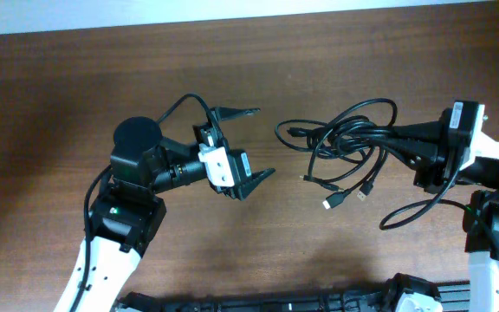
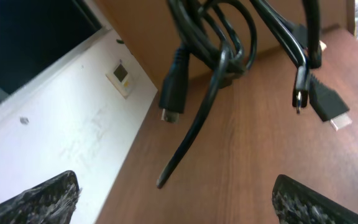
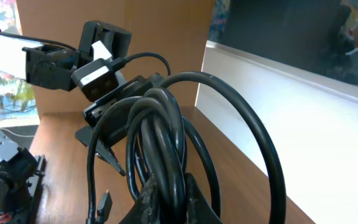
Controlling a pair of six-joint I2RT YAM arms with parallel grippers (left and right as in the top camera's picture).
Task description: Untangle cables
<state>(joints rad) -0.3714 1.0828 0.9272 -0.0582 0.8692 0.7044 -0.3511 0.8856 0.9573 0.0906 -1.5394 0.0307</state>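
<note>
The cables (image 1: 345,139) hang as a black tangle of loops above the wooden table, right of centre, with plug ends (image 1: 332,202) trailing toward the front. My right gripper (image 1: 398,135) is shut on the right side of the tangle; in the right wrist view a thick bundle of cables (image 3: 160,124) hangs around its fingertips. My left gripper (image 1: 266,141) stands wide open just left of the tangle and apart from it. In the left wrist view the cables (image 2: 216,50) hang ahead with plugs (image 2: 171,106) dangling, and nothing sits between the gripper's fingers (image 2: 48,199).
A black cord loop (image 1: 414,212) curves in the air beside the right arm's gripper. A white wall panel (image 2: 73,137) borders the table (image 1: 59,104). The left arm's head (image 3: 98,62) faces the right wrist camera beyond the bundle.
</note>
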